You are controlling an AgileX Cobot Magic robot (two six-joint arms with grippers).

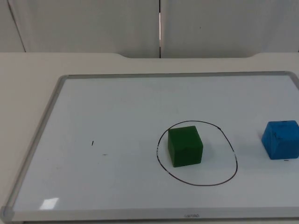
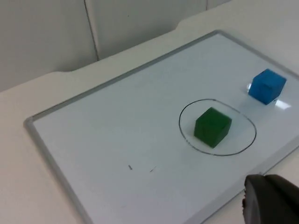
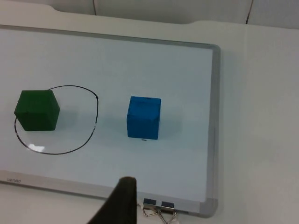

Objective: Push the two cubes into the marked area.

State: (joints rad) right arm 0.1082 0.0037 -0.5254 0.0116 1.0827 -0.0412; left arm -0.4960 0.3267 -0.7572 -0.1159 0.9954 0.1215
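A whiteboard [image 1: 117,140] with a grey frame lies flat on my bench [image 1: 28,70]. The green cube [image 1: 185,146] sits inside the drawn black ring [image 1: 196,183], toward the ring's left side, with bare space inside the ring to its right. The blue cube [image 1: 281,139] stands outside the ring, to its right and near the whiteboard's right edge, apart from the ring line. The board's left half is wide open, with a small pen tick [image 1: 92,143] on it. A binder clip [image 3: 158,211] sits at the board's near edge. My left pincer [image 2: 271,200] hangs above the board's near edge; my right pincer [image 3: 119,205] hangs over the near edge too, well away from the blue cube. My left pincer is clenched; I cannot tell whether my right pincer is released or clenched.
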